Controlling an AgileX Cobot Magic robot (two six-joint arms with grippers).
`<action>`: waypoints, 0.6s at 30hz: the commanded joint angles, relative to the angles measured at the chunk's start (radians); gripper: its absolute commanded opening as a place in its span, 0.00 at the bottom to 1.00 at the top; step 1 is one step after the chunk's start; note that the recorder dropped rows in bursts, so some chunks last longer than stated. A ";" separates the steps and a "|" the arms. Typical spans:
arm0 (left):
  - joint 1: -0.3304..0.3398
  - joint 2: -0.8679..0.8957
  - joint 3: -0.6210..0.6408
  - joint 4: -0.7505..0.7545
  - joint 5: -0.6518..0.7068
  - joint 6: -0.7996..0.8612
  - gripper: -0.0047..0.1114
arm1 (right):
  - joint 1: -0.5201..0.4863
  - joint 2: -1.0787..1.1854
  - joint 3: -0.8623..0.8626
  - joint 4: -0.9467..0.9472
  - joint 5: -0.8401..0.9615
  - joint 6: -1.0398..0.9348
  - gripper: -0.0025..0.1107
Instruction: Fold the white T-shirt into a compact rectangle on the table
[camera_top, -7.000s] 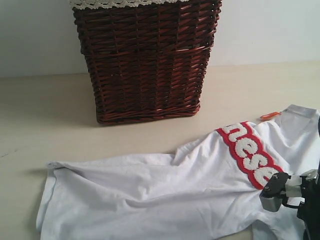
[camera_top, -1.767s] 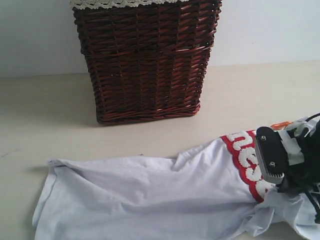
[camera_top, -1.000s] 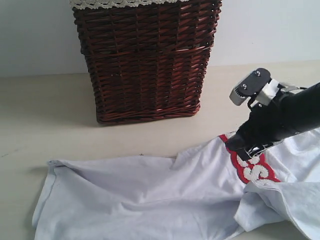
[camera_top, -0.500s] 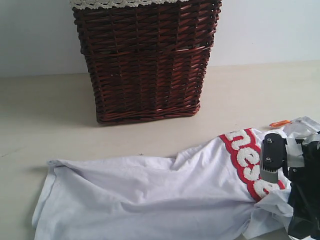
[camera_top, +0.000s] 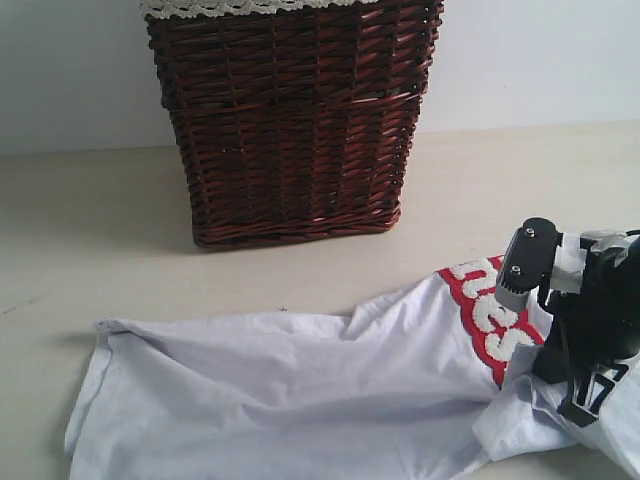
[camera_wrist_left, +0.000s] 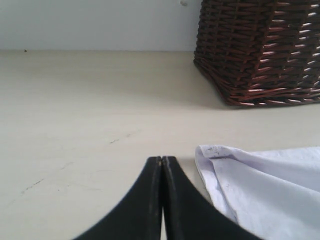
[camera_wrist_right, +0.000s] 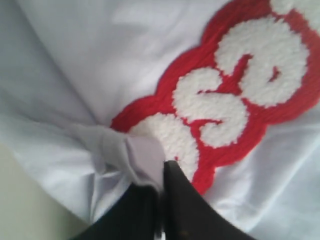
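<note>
- My right hand (camera_wrist_right: 161, 175) was clamped tight on a bunched fold of the white T-shirt (camera_top: 300, 390), right at the edge of the red-outlined lettering (camera_wrist_right: 225, 110).
- The shirt lay crumpled and stretched long on the tabletop (camera_top: 90, 230), running from that hand across toward my left hand (camera_wrist_left: 161, 162).
- The left hand had its fingers pressed together with nothing between them, high over bare tabletop.
- One corner of the shirt's end lay just beside the left hand.
- The brown wicker basket (camera_top: 290, 120) stood beyond both hands, clear of the shirt.
</note>
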 joint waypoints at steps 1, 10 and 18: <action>-0.006 -0.006 -0.001 -0.005 -0.008 -0.001 0.05 | 0.000 -0.004 -0.007 0.010 -0.121 -0.010 0.02; -0.006 -0.006 -0.001 -0.005 -0.008 -0.001 0.05 | 0.000 0.014 -0.125 0.019 -0.273 -0.035 0.12; -0.006 -0.006 -0.001 -0.005 -0.008 -0.001 0.05 | 0.000 0.156 -0.133 -0.006 -0.424 -0.038 0.52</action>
